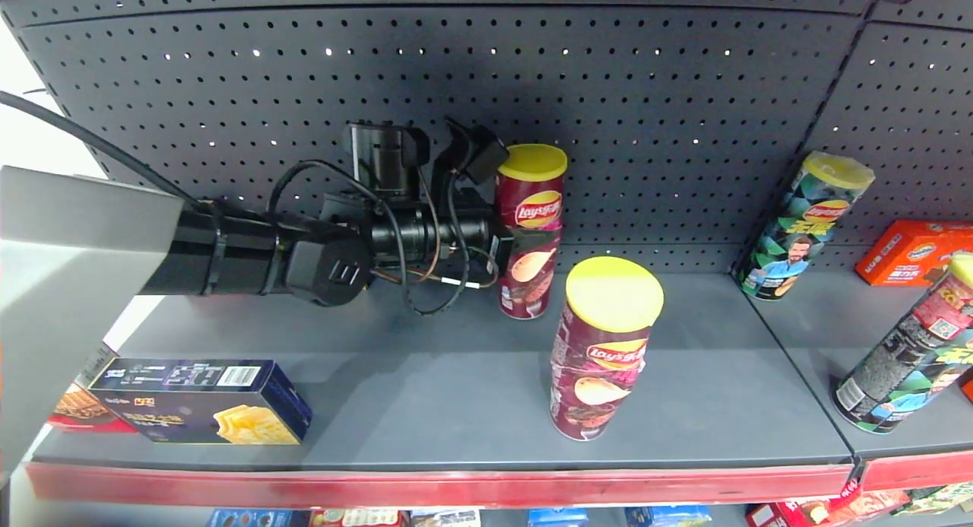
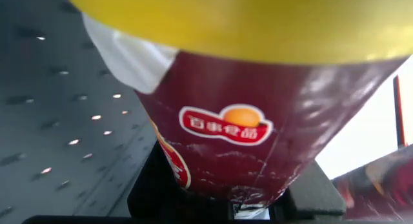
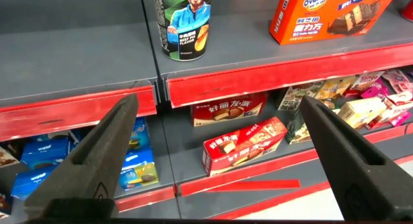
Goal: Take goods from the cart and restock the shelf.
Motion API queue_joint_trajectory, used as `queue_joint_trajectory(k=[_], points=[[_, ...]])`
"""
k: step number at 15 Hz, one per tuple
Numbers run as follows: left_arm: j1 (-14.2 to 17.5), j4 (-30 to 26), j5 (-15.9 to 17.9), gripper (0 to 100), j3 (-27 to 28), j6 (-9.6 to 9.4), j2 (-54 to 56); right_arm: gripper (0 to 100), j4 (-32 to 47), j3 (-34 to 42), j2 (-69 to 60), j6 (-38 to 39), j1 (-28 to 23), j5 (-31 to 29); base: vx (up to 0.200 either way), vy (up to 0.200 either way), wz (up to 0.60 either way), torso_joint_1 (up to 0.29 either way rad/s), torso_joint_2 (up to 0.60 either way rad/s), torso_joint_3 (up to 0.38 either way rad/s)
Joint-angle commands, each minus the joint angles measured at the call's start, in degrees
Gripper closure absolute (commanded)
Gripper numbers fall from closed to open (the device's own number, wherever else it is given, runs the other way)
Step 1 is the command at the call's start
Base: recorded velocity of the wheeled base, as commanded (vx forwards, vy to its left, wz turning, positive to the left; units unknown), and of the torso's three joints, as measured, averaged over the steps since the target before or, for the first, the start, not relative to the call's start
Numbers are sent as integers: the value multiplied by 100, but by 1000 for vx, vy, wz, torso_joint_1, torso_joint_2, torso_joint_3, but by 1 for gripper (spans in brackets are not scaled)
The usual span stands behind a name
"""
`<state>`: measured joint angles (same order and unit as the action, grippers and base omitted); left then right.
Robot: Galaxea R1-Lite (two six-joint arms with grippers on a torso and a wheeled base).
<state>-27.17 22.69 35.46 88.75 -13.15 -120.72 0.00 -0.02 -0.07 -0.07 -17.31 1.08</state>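
Left hand [image 1: 528, 242] is clamped on a maroon can [image 1: 530, 188] at mid-height, in the centre of the head frame near the back of the shelf [image 1: 426, 375]. The can is a glossy cardboard-look tube with a flat yellow plastic lid, standing upright. Its base looks set on the deck, but contact is hard to confirm. In the left wrist view the tube [image 2: 258, 121] sits between the dark fingers [image 2: 155, 192].

A second maroon can [image 1: 604, 352] of the same shape stands free, lower and right of centre.

Right hand [image 3: 222, 166] is spread wide with nothing between its matte black wedge fingers [image 3: 97, 166].

The shelf is smooth grey metal with a red front strip and a perforated pegboard [image 1: 646, 93] behind. A blue box [image 1: 205, 401] lies flat at lower left. Two green-black cans [image 1: 802, 226] lean at the right.
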Motion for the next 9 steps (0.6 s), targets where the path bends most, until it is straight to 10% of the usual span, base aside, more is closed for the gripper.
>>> queue_joint_trajectory(k=[1,9], points=[[-69,8,-13,100,81,-12,-285,0,0,-6,7,-1,0,6,0,0,0,0,0,0],[1,16,-22,100,723,-12,-804,0,0,-6,7,-1,0,-3,0,0,0,0,0,0]])
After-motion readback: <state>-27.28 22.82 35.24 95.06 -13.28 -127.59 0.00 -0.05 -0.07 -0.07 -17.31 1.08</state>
